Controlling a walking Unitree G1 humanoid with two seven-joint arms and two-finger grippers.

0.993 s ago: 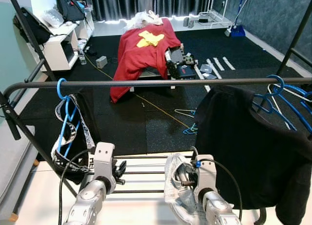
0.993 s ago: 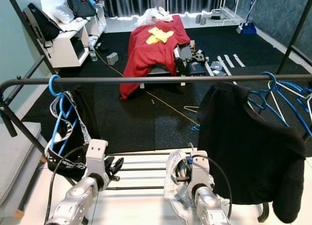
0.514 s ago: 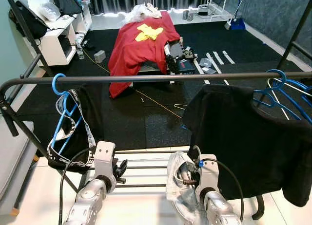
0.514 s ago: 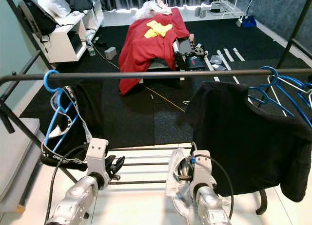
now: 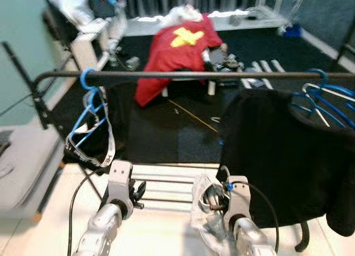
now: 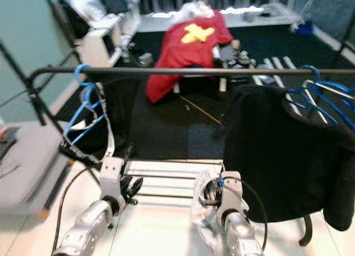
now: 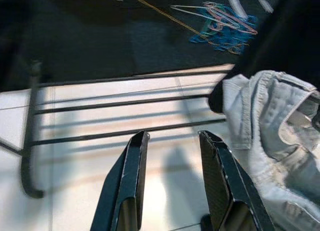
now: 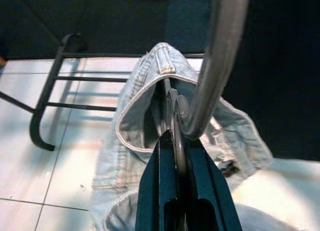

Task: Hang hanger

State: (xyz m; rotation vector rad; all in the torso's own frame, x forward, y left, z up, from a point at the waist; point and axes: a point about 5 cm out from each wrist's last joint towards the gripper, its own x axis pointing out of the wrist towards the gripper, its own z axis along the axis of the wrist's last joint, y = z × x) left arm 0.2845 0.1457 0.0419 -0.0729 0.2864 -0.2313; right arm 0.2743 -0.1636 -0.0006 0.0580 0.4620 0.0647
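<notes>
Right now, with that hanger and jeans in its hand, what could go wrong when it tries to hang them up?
The right gripper pinches only the thin metal hanger, so the pale denim garment might make it twist or slip. The rail already carries a black garment and blue hangers; the hook could snag there.

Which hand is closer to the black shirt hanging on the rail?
Right. The right hand, shut on a hanger carrying pale jeans, sits just beside the black shirt. The open left hand is farther off, nearer the blue hanger at the rail's other end.
</notes>
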